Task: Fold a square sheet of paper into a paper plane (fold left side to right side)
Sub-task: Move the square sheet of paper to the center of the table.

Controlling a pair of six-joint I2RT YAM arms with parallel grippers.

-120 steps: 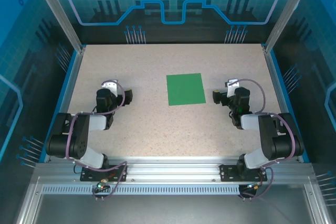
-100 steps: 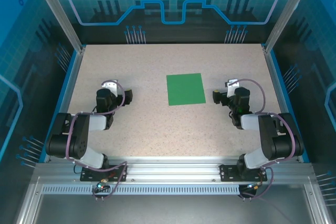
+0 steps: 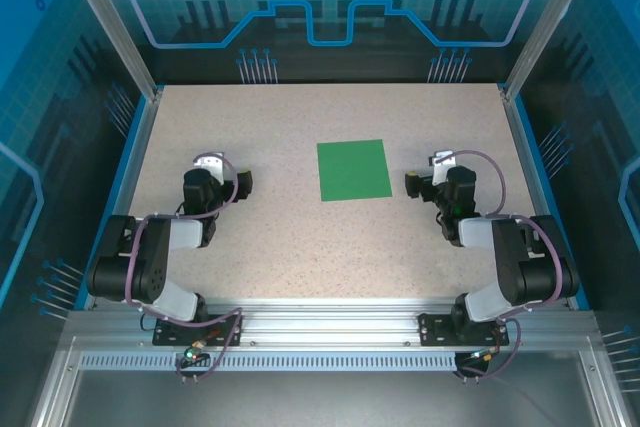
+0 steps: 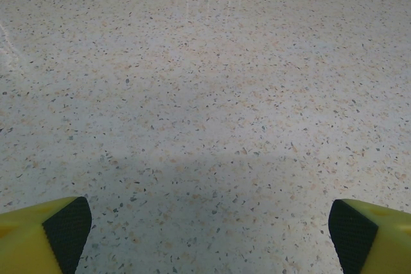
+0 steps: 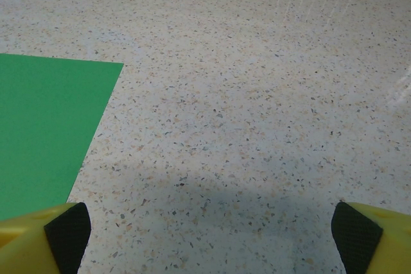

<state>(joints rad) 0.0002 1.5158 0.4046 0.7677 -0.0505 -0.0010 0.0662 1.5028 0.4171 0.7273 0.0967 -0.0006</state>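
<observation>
Jaws both released, empty | square sheet of paper [image 3: 353,170] flat on surface [image 3: 300,247] between them, judged reachable from either side | fold not begun

The sheet of paper [image 3: 353,170] lies flat on the surface [image 3: 300,247], slightly right of the middle. The left jaws sit well apart to its left, the right jaws near its right edge.
</observation>
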